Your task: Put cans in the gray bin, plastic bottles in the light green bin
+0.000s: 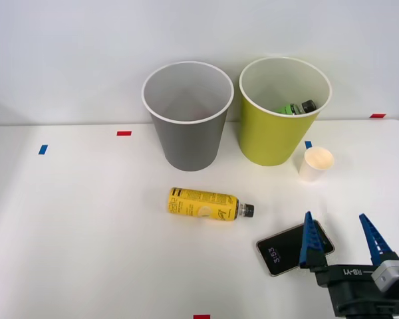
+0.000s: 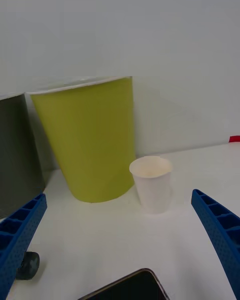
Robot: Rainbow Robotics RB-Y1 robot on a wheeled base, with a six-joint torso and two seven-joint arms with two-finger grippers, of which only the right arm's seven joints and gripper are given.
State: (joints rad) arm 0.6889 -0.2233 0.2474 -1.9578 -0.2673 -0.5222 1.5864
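Right gripper (fingers spread) hovers beside the phone.

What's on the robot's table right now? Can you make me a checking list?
Surface: white table, with small red and blue tape marks.
Job's things: gray bin upright, nothing seen inside; light green bin upright, green-label bottle lying inside; yellow-label bottle on its side on the table in front of the bins.
Clutter: small white paper cup upright beside the light green bin; black phone lying flat, screen lit.
Grippers: right gripper near the phone, blue fingers open, holding nothing.
Cables: black cable at the right gripper's wrist.
Surroundings: plain pale wall behind the table.
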